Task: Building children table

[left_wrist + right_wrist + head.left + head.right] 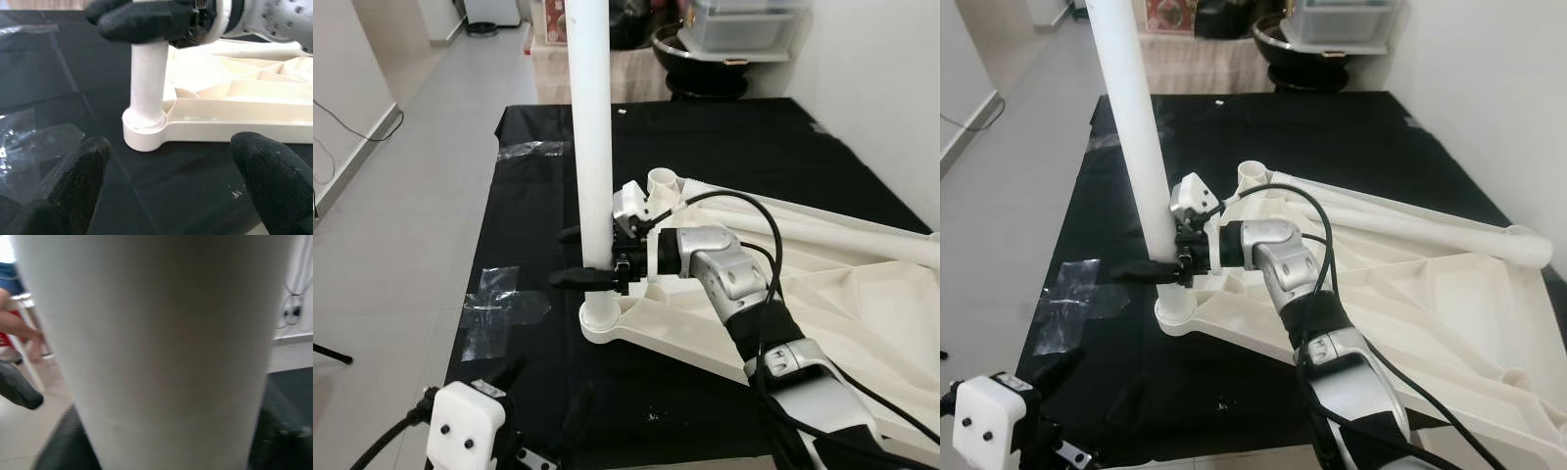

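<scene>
The white plastic tabletop (862,313) lies upside down on a black mat (724,137). A white table leg (590,127) stands upright in its near corner socket (603,321). My right gripper (570,258) is shut on this leg just above the socket, one black finger on each side. In the right wrist view the leg (161,342) is very close. My left gripper (166,196) hovers open low over the mat, a little in front of the socket (144,132), touching nothing. A second leg (822,230) lies across the tabletop.
Another empty socket (664,181) sits at the tabletop's far corner. Clear tape patches (499,299) stick to the mat's left edge. Grey floor (401,215) runs along the left. A black bowl and plastic bins (715,49) stand behind. A person's leg (22,330) appears beyond the gripped leg.
</scene>
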